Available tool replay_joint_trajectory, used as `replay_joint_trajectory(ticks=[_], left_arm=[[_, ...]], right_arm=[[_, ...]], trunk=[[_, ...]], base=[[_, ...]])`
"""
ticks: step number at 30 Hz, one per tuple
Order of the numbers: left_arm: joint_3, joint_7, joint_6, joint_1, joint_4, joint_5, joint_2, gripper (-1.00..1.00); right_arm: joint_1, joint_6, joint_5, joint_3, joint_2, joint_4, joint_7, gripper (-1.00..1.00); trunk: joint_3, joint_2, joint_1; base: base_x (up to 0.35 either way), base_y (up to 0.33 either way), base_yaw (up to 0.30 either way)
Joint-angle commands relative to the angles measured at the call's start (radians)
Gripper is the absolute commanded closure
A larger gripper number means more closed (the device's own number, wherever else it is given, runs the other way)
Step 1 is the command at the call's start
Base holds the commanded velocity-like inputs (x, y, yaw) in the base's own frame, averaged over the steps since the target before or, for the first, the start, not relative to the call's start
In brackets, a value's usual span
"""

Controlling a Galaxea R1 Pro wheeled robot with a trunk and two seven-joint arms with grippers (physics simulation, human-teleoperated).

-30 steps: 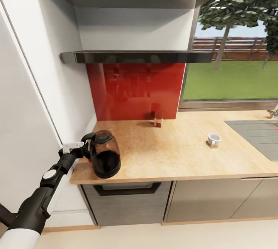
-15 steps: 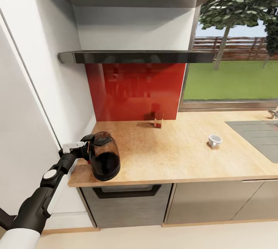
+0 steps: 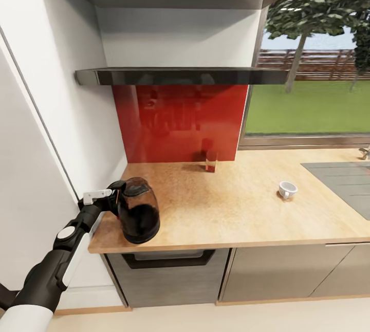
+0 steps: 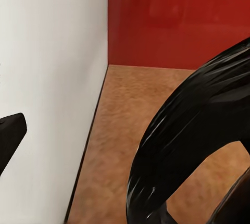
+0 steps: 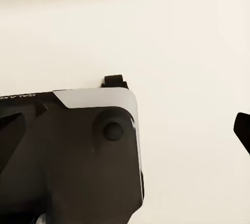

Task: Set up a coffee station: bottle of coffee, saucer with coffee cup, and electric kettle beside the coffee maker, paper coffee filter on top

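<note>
— Black handle loop fills the left wrist view; is the dark glass electric kettle point(image 3: 139, 210) gripped?
— The left gripper point(image 3: 114, 200) sits at that handle, fingers hidden — grip unclear. Kettle stands at the wooden countertop's point(image 3: 241, 208) left front corner.
— And the right gripper?
— Opening unreadable.
— Small white coffee cup point(image 3: 287, 189)?
— Well apart, rightward.

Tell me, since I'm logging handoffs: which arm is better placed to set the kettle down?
Left. Its gripper is at the kettle handle over the counter corner; the right gripper faces the robot's own dark base and pale floor.
</note>
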Motion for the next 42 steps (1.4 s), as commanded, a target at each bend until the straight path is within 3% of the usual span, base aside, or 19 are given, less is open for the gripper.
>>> replay_joint_trajectory(ticks=[1, 2, 3, 14, 42], left_arm=[[0.000, 0.002, 0.006, -0.001, -0.002, 0.010, 0.001, -1.00], [0.000, 0.002, 0.006, -0.001, -0.002, 0.010, 0.001, -1.00], [-0.001, 0.002, 0.006, -0.001, -0.002, 0.010, 0.001, 1.00], [0.003, 0.005, 0.007, -0.001, -0.042, 0.010, 0.000, 1.00], [-0.004, 0.017, 0.022, -0.014, -0.044, 0.017, -0.013, 1.00]], right_arm=[[0.000, 0.006, -0.010, 0.009, 0.000, -0.002, -0.004, -1.00], [0.000, 0.006, -0.010, 0.009, 0.000, -0.002, -0.004, -1.00], [0.000, 0.006, -0.010, 0.009, 0.000, -0.002, -0.004, -1.00], [0.000, 0.006, -0.010, 0.009, -0.001, -0.002, -0.004, -1.00], [0.000, 0.006, -0.010, 0.009, -0.001, -0.002, -0.004, -1.00]], trunk=[[-0.002, -0.002, 0.001], [-0.002, -0.002, 0.001], [-0.002, -0.002, 0.001], [-0.002, -0.002, 0.001], [-0.002, -0.002, 0.001]], base=[[0.006, 0.000, 0.000], [0.005, 0.000, 0.000], [0.003, 0.000, 0.000], [0.000, 0.000, 0.000], [0.000, 0.000, 0.000]])
